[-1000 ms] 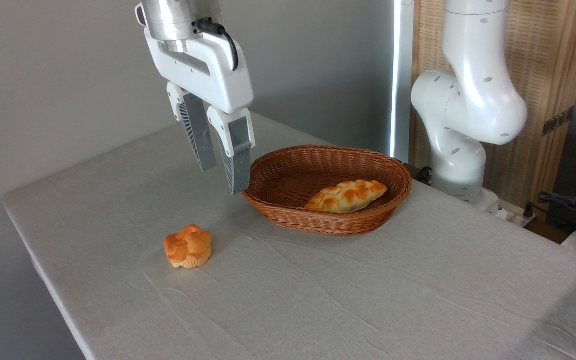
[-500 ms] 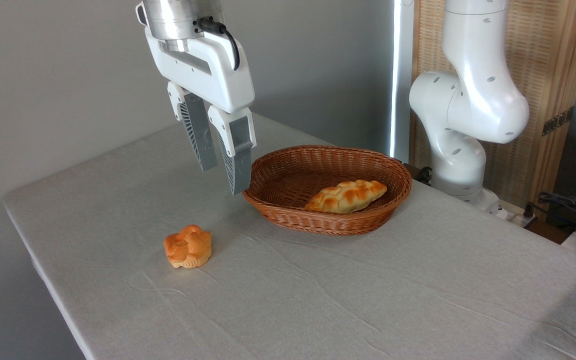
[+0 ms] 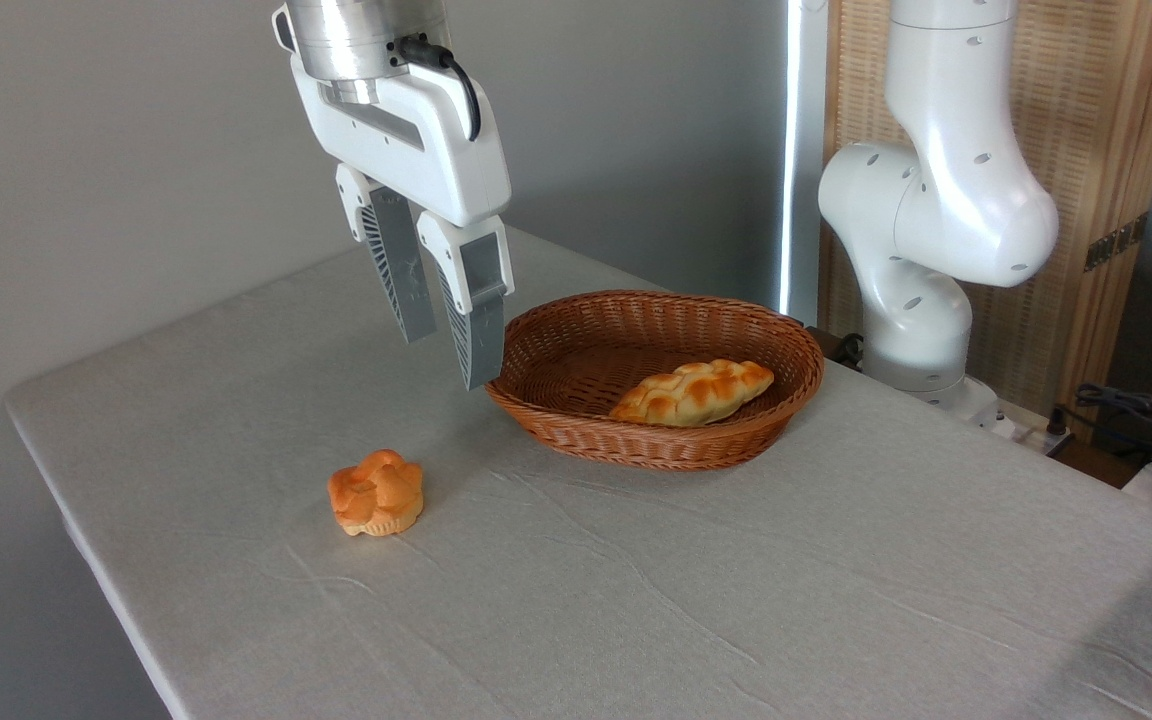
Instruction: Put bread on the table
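Grey cloth covers the table (image 3: pixel 836 600), wrinkled throughout. Item one: the bread (image 3: pixel 376 492), a small orange bun, sits on the cloth near the left edge, well apart from the basket (image 3: pixel 656 440). Item two: that brown wicker basket, holding a braided loaf (image 3: pixel 693 392). Item three: my gripper (image 3: pixel 451 360), raised above the table just left of the basket rim, fingers (image 3: pixel 476 330) spread and grasping nothing.

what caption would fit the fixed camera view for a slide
Open gripper raised above the table, round bread lying on the cloth, braided loaf in the wicker basket.
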Controlling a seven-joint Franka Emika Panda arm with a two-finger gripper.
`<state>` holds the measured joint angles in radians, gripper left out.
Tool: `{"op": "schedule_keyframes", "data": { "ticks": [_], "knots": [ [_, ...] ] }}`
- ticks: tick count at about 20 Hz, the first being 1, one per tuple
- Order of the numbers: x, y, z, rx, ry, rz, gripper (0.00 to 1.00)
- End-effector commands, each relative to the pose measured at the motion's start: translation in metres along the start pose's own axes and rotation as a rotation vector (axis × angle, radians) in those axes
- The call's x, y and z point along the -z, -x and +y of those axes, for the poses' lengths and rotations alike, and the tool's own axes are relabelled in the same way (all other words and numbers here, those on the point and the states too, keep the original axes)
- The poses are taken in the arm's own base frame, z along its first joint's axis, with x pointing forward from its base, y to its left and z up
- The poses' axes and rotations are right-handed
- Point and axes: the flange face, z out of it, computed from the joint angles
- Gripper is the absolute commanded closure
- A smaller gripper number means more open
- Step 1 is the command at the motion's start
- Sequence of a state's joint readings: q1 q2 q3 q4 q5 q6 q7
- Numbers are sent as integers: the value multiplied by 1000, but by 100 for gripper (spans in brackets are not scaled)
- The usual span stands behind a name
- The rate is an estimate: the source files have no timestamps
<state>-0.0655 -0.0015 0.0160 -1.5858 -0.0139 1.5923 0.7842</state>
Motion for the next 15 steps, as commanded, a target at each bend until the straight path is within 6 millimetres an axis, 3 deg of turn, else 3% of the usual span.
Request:
{"op": "schedule_keyframes", "data": {
  "ticks": [1, 15],
  "knots": [
    [4, 5, 0, 7, 2, -20, 0],
    [4, 5, 0, 50, 3, -19, 0]
  ]
}}
